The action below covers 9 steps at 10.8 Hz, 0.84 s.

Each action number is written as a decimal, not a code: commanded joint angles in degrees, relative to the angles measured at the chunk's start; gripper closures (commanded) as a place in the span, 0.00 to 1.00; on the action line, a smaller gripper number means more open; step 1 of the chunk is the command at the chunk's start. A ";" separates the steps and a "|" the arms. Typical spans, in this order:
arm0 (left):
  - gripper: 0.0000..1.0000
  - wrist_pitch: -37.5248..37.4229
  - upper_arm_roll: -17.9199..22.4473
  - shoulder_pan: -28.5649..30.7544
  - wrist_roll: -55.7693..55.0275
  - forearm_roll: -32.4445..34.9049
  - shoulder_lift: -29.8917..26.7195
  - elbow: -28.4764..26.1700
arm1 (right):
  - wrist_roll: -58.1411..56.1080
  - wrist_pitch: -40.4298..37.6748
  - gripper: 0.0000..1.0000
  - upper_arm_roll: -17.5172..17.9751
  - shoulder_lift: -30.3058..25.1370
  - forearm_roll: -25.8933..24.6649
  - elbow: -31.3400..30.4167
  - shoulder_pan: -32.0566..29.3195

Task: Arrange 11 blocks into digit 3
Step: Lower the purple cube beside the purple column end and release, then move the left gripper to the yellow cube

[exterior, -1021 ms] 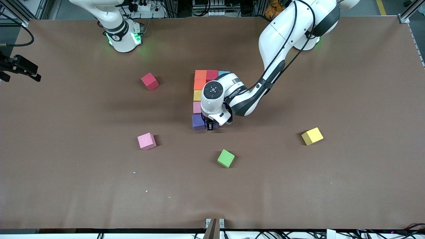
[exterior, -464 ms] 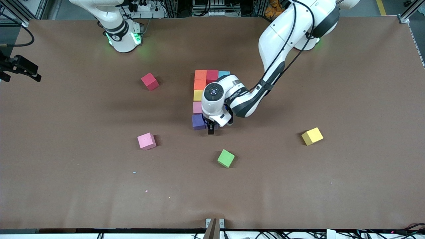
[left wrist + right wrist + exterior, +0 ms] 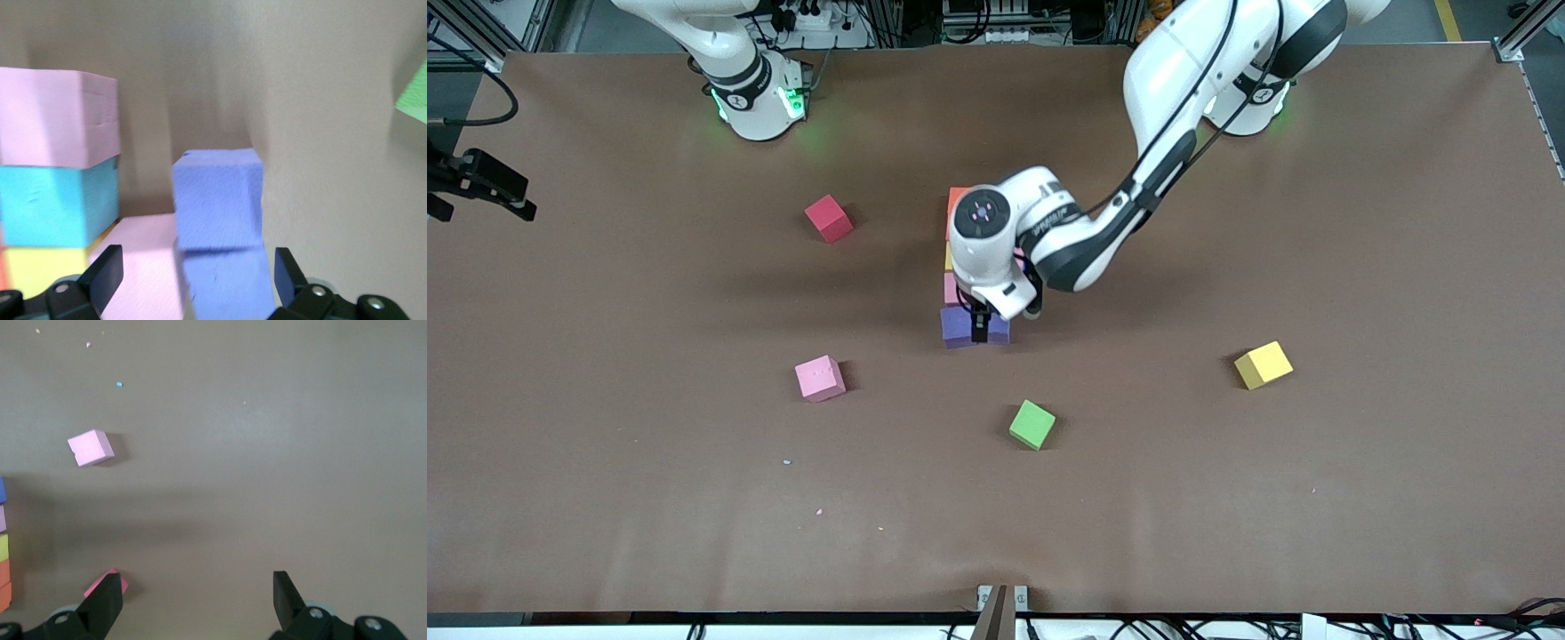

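A column of blocks stands mid-table: orange (image 3: 957,197), yellow (image 3: 950,259), pink (image 3: 951,289) and purple (image 3: 958,326). A second purple block (image 3: 1000,332) sits beside the first, toward the left arm's end. My left gripper (image 3: 980,331) hovers open just above these two; its wrist view shows its fingers (image 3: 107,272) wide apart over a purple block (image 3: 227,280) and a pink one (image 3: 140,260), holding nothing. My right gripper (image 3: 197,600) is open over bare table. Loose blocks: red (image 3: 829,218), pink (image 3: 819,378) and yellow (image 3: 1263,364).
A green cube (image 3: 1032,424) lies nearer the front camera than the purple blocks. The left arm's wrist and forearm (image 3: 1049,240) cover the rest of the cluster. The right arm's base (image 3: 756,89) stands at the table's edge, and that arm waits.
My left gripper has opened and let go of the purple block beside the other purple one. Its hand has risen and shifted toward the robots' bases. The right arm has not moved.
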 commanded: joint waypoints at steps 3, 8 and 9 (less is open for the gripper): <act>0.00 -6.08 -0.15 6.25 13.43 0.06 -11.24 -9.41 | 0.01 1.08 0.00 0.73 -0.03 -1.10 0.05 1.51; 0.00 -7.05 -0.59 23.48 50.74 -0.82 -17.77 -14.63 | 0.10 1.08 0.00 0.73 0.32 -1.10 -0.21 1.70; 0.00 -7.05 -0.59 26.90 59.19 -0.82 -17.60 -14.45 | 0.10 0.99 0.00 0.73 0.32 -1.10 -0.21 1.79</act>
